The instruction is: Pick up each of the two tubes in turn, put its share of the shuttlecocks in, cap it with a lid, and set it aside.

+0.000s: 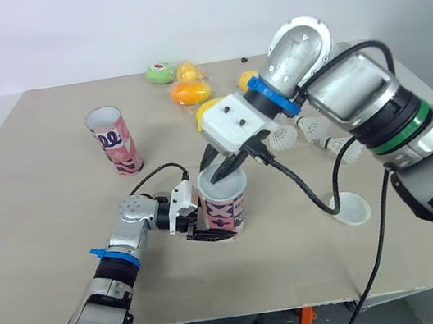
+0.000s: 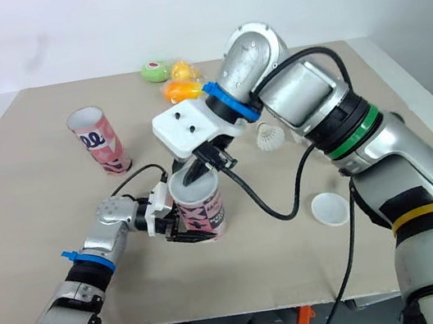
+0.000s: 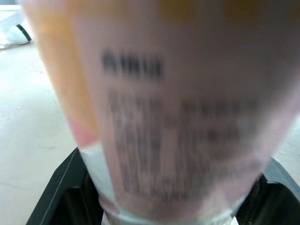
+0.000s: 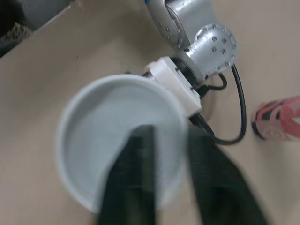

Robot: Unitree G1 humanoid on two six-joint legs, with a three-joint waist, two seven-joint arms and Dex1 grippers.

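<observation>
Cylindrical tube (image 1: 225,204) clamped by left end effector (image 1: 214,230), right end effector (image 1: 223,171) releasing round lid (image 4: 105,124).

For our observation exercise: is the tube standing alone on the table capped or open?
Open. The lone tube shows a hollow mouth, no lid on it; a loose lid lies on the table apart from it.

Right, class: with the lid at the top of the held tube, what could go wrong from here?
The right gripper is letting go of the lid at its rim, one finger inside, so it may seat crooked or lift off on release. The left gripper holds the tube low, so pressing down could tip it. Shuttlecocks lie on the table; this tube may get capped short.
</observation>
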